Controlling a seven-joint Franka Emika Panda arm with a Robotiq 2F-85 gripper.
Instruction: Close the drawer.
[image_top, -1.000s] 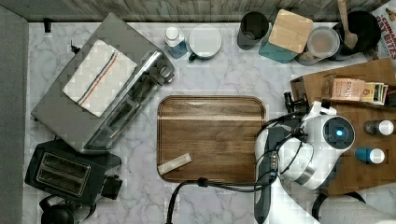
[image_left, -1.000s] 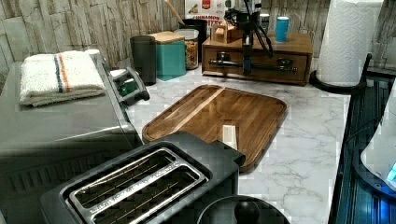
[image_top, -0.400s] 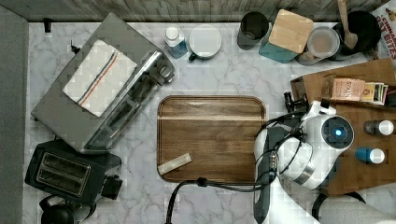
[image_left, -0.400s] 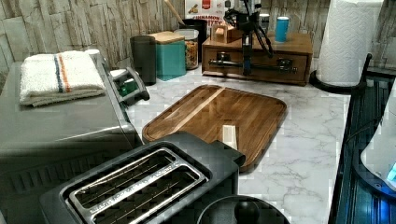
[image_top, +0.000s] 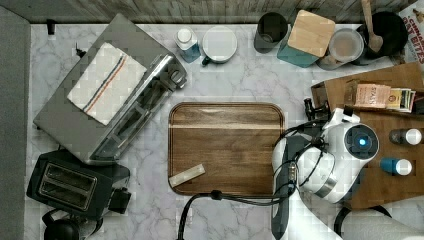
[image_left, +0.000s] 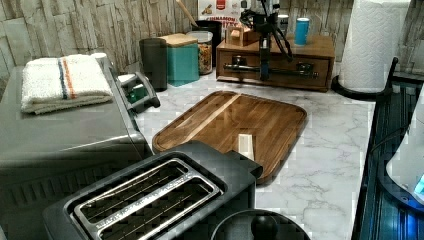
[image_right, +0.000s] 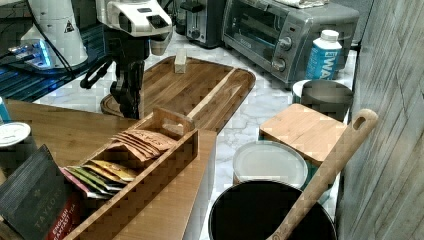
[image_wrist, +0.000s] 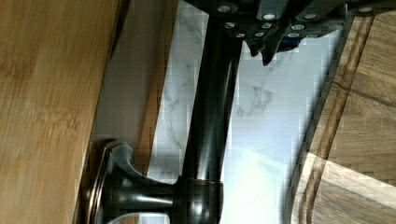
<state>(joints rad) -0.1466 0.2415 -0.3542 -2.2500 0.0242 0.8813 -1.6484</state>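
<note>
Left view puts the drawer (image_left: 272, 70) at one o'clock from the serving tray (image_left: 235, 127), at the far end of the marble tabletop (image_left: 320, 165), with the claw (image_left: 263, 75) down at its black bar handle (image_left: 280, 71). You have rigid wood on slides here; push squarely mid-bar and it should glide. How far it stands open is hard to read, and I cannot tell whether the claw's fingers grip the bar.

A medium-brown wooden drawer (image_left: 274, 68) with a long black bar handle (image_left: 280, 71) across its front sits pushed into its cabinet, front nearly flush.
</note>
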